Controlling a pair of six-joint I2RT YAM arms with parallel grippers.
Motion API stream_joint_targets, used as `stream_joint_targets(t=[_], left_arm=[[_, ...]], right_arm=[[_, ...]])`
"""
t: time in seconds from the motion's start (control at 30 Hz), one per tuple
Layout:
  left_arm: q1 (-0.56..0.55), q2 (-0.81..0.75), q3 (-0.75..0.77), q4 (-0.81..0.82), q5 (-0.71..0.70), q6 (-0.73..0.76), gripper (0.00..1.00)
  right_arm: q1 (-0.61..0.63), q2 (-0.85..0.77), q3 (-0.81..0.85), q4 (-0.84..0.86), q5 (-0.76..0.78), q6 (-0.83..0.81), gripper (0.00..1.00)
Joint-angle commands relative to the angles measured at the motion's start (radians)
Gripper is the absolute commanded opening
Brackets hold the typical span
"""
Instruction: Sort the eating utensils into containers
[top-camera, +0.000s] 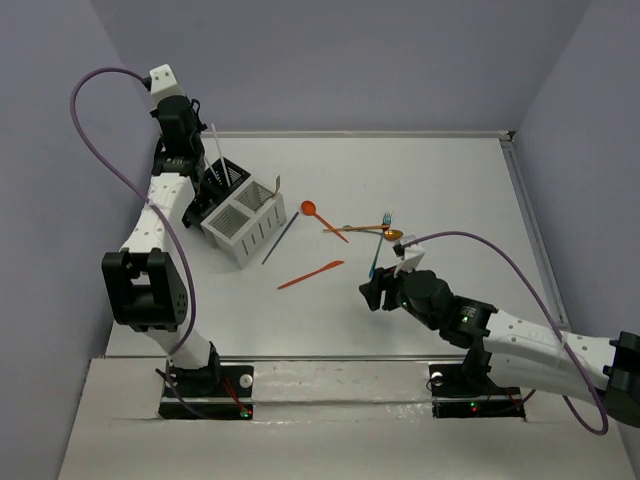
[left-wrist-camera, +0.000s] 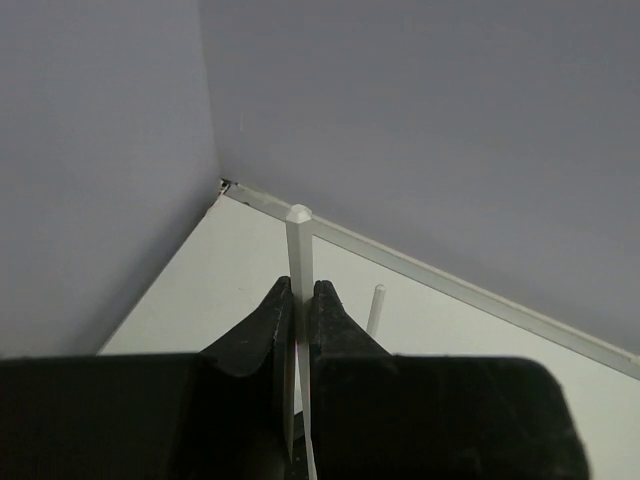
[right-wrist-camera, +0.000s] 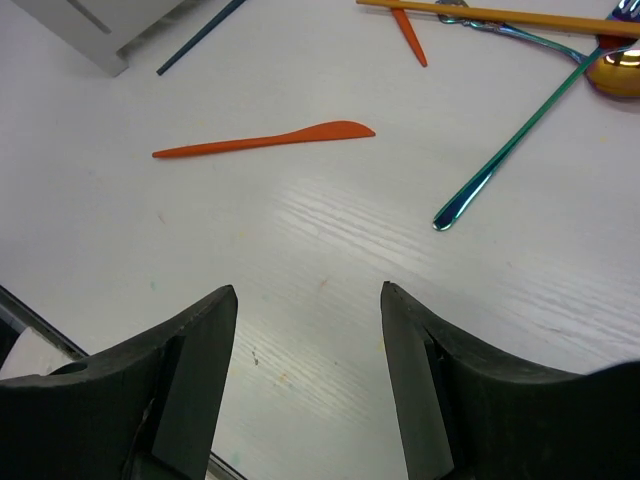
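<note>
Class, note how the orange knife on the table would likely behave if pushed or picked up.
The orange knife looks thin and plastic, so probably light and slightly bendy. Lying flat on the smooth table, it would likely slide, not roll, when pushed. Its low profile may make pinching it awkward.

The left gripper (left-wrist-camera: 297, 315) clamps an upright white stick (left-wrist-camera: 298, 250); a second white stick (left-wrist-camera: 376, 308) stands just beyond.
</note>
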Motion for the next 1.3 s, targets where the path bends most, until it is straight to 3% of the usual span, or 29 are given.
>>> stream_joint_targets(t=[0.0, 0.13, 0.33, 0.47, 0.5, 0.57, 0.6, 0.73, 1.0, 1.17, 1.27], left_arm=[[0.004, 0.031, 0.070, 0.107, -0.021, 0.055, 0.05], [0.004, 0.051, 0.058, 0.126, 0.010, 0.044, 0.06], [0.004, 0.055, 0.012, 0.160, 0.058, 0.024, 0.21], [0.004, 0.051, 0.005, 0.160, 0.076, 0.007, 0.39], [0.004, 0.043, 0.008, 0.157, 0.082, 0.001, 0.50], [0.004, 0.035, 0.016, 0.147, 0.104, -0.014, 0.62], [0.004, 0.022, 0.019, 0.143, 0.111, -0.033, 0.75], [-0.009, -0.031, 0.008, 0.140, 0.176, -0.100, 0.90], [-0.107, -0.193, -0.082, 0.147, 0.259, -0.211, 0.94], [-0.274, -0.349, -0.251, 0.181, 0.254, -0.254, 0.94], [-0.340, -0.397, -0.259, 0.094, 0.262, -0.238, 0.94]], right_arm=[[0.006, 0.027, 0.036, 0.064, -0.016, -0.007, 0.65], [0.006, 0.056, 0.047, 0.076, -0.022, -0.012, 0.65], [0.006, 0.104, 0.071, 0.093, -0.030, -0.016, 0.65], [0.006, 0.125, 0.076, 0.107, -0.036, -0.016, 0.65], [0.006, 0.130, 0.077, 0.110, -0.036, -0.015, 0.65], [0.006, 0.147, 0.082, 0.112, -0.031, -0.010, 0.65], [0.006, 0.152, 0.083, 0.112, -0.030, -0.007, 0.65], [0.006, 0.179, 0.091, 0.119, -0.016, 0.007, 0.64], [0.006, 0.299, 0.166, 0.104, -0.013, 0.050, 0.61], [0.006, 0.456, 0.249, 0.073, 0.013, 0.103, 0.61], [0.006, 0.556, 0.318, 0.066, -0.008, 0.111, 0.64]])
